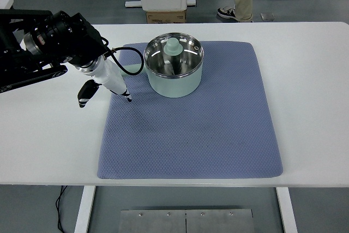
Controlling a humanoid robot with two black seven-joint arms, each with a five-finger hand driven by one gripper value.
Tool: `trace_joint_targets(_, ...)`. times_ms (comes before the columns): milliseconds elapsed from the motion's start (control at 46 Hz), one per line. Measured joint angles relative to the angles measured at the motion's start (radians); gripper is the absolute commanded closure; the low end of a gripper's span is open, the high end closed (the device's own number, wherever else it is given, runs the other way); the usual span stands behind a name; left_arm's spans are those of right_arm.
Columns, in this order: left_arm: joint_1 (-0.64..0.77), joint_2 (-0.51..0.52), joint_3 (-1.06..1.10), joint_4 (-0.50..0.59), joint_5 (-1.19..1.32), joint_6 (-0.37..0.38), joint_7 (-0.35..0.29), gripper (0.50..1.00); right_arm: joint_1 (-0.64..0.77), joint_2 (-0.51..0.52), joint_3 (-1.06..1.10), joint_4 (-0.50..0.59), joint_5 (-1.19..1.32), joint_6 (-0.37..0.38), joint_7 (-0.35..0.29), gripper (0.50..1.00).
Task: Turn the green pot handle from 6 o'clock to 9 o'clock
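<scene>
White worktop (305,107) carries a blue mat (191,129) with the green pot (174,72); the left robot hand (103,83), fingers loosely open, holds nothing beside the pot's handle (132,70).

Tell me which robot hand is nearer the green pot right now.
Left. The left robot hand sits just left of the green pot; the right robot hand is out of view.

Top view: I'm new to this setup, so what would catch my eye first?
The green pot stands out, sitting at the far middle of the blue mat, its steel inside shining. Next, the black left arm reaches in, its left hand just left of the pot.
</scene>
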Motion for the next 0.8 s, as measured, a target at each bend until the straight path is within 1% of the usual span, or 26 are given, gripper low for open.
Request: trace_joint_targets(804, 0.006, -0.059, 0.025, 0.067, 0.014, 0.0, 0.003, 0.5, 0.0, 0.0, 0.0, 0.0, 0.0, 0.0, 0.0, 0.5)
